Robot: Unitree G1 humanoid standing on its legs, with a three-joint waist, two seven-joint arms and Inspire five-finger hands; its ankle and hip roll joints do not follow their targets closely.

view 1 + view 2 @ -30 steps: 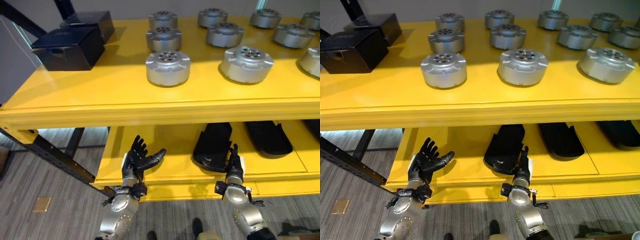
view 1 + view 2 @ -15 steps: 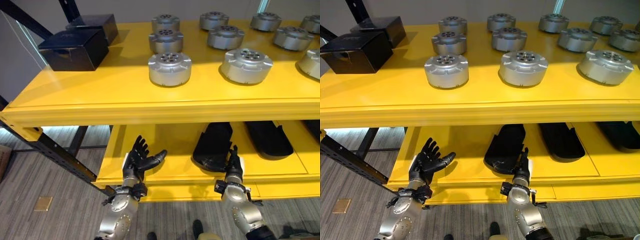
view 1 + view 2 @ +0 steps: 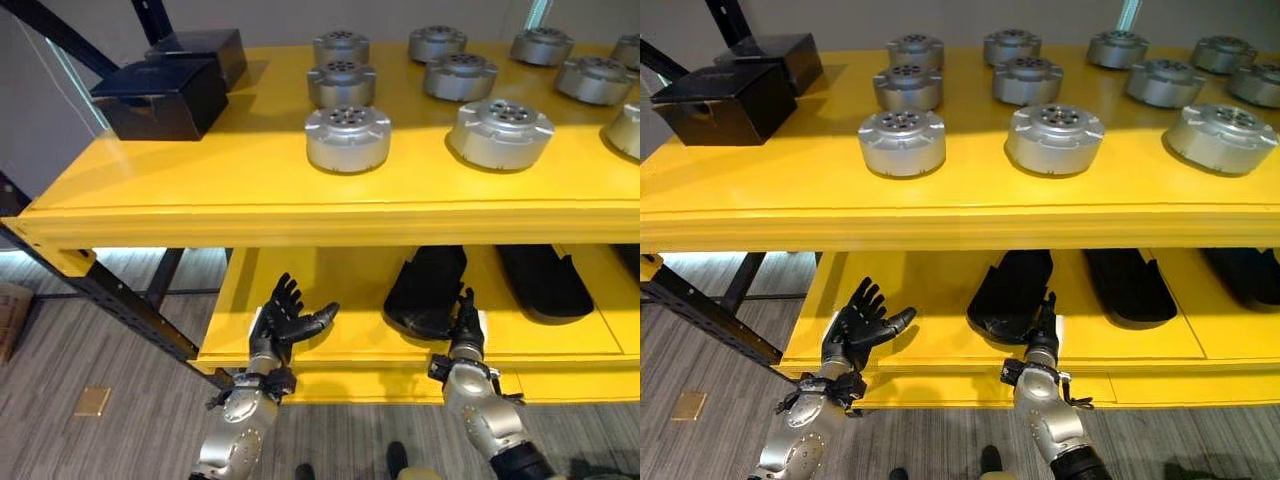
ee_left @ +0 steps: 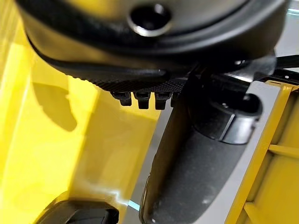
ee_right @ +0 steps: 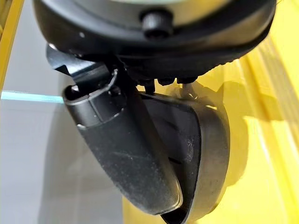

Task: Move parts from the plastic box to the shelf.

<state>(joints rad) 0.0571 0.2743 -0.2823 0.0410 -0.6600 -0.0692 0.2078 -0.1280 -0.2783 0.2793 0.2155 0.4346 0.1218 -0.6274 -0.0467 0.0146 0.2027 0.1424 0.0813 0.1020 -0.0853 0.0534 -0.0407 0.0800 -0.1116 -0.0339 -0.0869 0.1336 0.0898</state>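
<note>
Two-tier yellow shelf (image 3: pixel 200 190). Top tier carries round silver parts (image 3: pixel 347 137), all lying flat with the bolt-hole face up; being discs, they show no long axis. They sit in loose rows running back from the front edge, with the nearest pair (image 3: pixel 1055 138) set a little back from the lip. Two black boxes (image 3: pixel 160 95) stand at the top tier's left rear corner. A bare yellow strip runs along the front edge and between the boxes and the parts.

Lower tier: dark elongated moulded pieces (image 3: pixel 1012 295) lie with their long axes running front to back; the rightmost one is cut off by the frame edge, and their rear ends are lost in shadow under the top tier.

Left hand (image 3: pixel 283 322) is raised before the lower tier's front left, fingers spread wide, thumb out, holding nothing. Right hand (image 3: pixel 464 328) is upright just right of the near end of the leftmost dark piece, fingers straight and together, seen edge-on; it probably touches that piece, but contact is hard to make out. In the right wrist view the dark piece (image 5: pixel 205 154) lies just past the hand.
</note>
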